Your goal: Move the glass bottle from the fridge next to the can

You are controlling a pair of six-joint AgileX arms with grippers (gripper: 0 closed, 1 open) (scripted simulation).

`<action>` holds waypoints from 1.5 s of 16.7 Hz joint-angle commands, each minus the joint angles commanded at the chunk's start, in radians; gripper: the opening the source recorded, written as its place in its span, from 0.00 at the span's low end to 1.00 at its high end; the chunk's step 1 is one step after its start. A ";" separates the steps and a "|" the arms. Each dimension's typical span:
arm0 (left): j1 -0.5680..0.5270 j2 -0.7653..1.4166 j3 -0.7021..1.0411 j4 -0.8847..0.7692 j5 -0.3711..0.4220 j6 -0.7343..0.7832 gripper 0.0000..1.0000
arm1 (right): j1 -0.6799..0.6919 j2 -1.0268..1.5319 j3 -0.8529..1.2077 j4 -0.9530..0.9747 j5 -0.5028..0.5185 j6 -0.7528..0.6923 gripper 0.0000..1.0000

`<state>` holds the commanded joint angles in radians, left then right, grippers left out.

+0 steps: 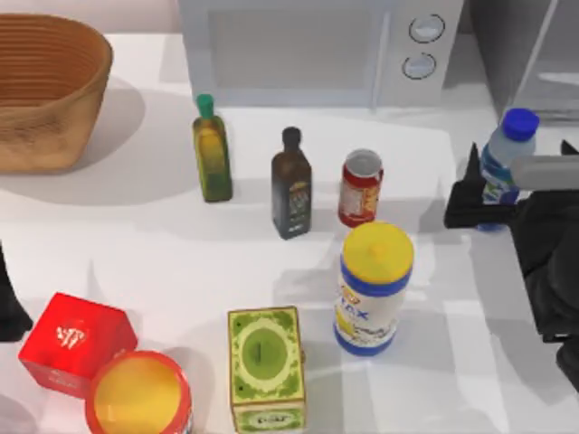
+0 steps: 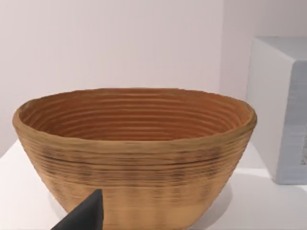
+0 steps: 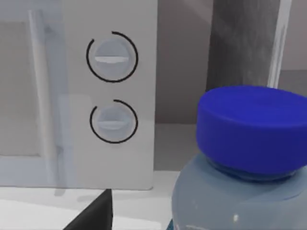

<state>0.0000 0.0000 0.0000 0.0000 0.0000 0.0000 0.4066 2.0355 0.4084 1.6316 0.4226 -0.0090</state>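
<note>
The glass bottle (image 1: 500,167), clear bluish with a blue cap, stands upright outside the grey fridge (image 1: 534,45), over the right side of the table. My right gripper (image 1: 493,206) is open at its lower body, with one dark finger (image 1: 466,194) on the bottle's left. In the right wrist view the blue cap of the glass bottle (image 3: 252,129) sits close up, beside a finger (image 3: 96,213). The red can (image 1: 361,188) stands a good way left of the bottle. My left gripper (image 1: 9,312) is parked open at the table's left edge.
A white microwave (image 1: 308,50) stands at the back and a woven basket (image 1: 45,90) at the back left. An oil bottle (image 1: 213,154) and a dark bottle (image 1: 291,185) stand left of the can. A yellow-lidded canister (image 1: 373,289), green box (image 1: 265,366), red box (image 1: 77,344) and red tub (image 1: 138,395) fill the front.
</note>
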 joint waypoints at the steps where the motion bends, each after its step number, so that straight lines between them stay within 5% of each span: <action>1: 0.000 0.000 0.000 0.000 0.000 0.000 1.00 | 0.000 0.000 0.000 0.000 0.000 0.000 1.00; 11: 0.000 0.000 0.000 0.000 0.000 0.000 1.00 | -0.032 -0.286 -0.055 -0.216 -0.066 0.002 1.00; 25: 0.000 0.000 0.000 0.000 0.000 0.000 1.00 | -0.312 -1.643 -0.319 -1.285 -0.334 0.009 1.00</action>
<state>0.0000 0.0000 0.0000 0.0000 0.0000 0.0000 0.0941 0.3928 0.0894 0.3469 0.0885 0.0003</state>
